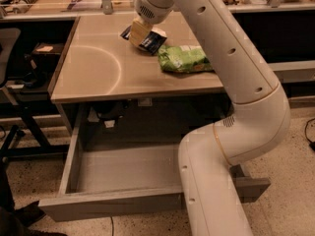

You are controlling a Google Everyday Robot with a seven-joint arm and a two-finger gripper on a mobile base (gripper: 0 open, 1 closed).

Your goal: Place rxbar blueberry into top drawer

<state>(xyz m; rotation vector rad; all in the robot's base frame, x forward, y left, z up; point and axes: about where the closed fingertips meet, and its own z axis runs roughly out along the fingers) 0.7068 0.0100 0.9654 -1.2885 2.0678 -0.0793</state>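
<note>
Gripper [139, 32] holding rxbar blueberry [154, 42] above table [98, 70]

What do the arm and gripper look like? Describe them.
The arm is thick, rounded white tubing with small dark holes along its upper link and a thin tan ring at the elbow. A dotted vent patch marks the wrist. The gripper, above the far side of the table and holding the rxbar blueberry, is pale tan. No loose cables show.

Tan claw [140, 32] over navy rxbar blueberry [154, 41], green bag [184, 59]
</note>
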